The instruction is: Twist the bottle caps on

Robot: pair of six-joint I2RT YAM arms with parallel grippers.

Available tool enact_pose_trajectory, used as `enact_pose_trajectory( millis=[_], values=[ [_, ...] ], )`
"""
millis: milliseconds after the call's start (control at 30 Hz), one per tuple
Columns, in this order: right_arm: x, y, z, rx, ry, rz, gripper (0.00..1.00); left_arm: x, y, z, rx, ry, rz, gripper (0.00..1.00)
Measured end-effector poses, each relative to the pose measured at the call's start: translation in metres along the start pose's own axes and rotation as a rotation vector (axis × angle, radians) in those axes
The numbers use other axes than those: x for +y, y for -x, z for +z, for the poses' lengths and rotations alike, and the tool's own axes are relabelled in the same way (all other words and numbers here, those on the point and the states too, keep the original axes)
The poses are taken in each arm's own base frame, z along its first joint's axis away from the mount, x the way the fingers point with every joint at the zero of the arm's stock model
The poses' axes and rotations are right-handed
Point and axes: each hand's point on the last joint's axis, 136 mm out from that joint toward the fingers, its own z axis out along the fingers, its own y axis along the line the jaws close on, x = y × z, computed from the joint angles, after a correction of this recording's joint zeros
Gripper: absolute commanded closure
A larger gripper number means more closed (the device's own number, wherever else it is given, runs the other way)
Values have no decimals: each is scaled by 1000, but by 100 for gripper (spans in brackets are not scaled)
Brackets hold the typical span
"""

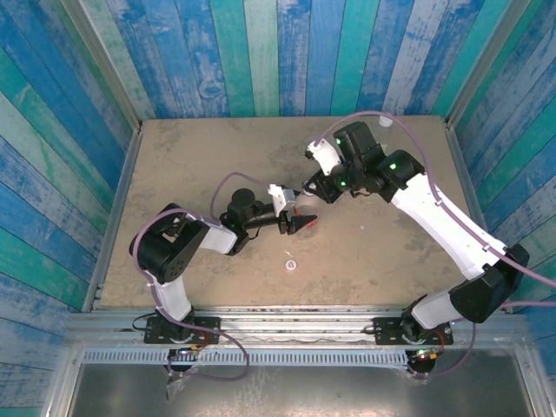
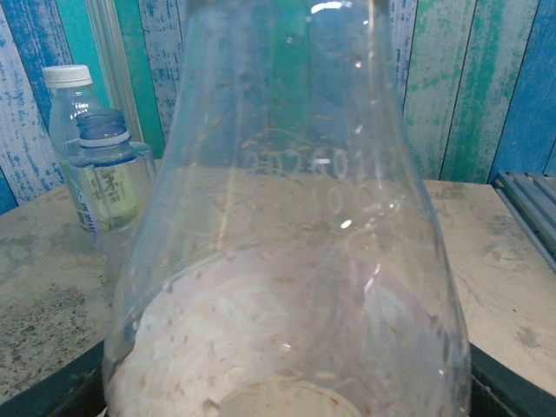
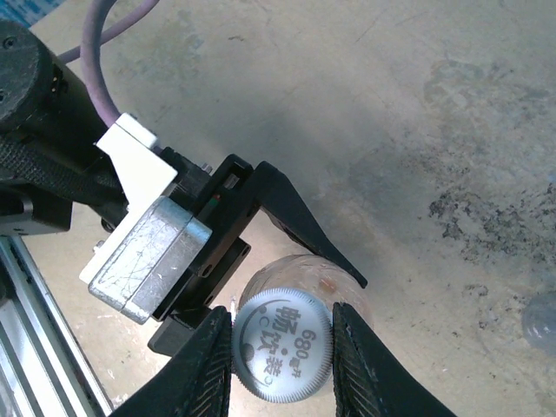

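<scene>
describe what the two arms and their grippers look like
Both arms have glossy black joints and white links; the left arm and right arm each trail a purple cable. Small green lights glow on the right arm. The left gripper has black tapered fingers, a white bracket and a scuffed silver block. The right gripper has black fingers with a fine ridged texture.

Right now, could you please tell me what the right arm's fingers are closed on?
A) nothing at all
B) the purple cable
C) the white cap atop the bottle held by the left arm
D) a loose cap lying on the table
C: the right fingers press both sides of the white cap atop the clear bottle that the left fingers hold.
</scene>
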Motion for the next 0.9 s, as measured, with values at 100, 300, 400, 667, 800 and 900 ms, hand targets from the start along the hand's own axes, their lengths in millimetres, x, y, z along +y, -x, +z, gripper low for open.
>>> enact_pose_trajectory(
  millis=[100,300,400,667,800,900],
  values=[
    [0,0,-1,0,14,-30,75,-1,0,0,1,-4,-1,28],
    [0,-1,-1,-2,31,-54,75,-1,0,1,2,-5,0,29],
    [0,-1,-1,-3,31,-53,76,-1,0,1,3,-5,-2,29],
    [-4,0,1,-66,-15,41,78,2,0,2,5,4,-21,29],
    [-3,-2,-2,-99,-86,82,78,0,0,3,7,-1,-24,29],
    [-2,-5,-4,-129,-126,112,79,-2,0,4,7,-8,-27,29]
  ],
)
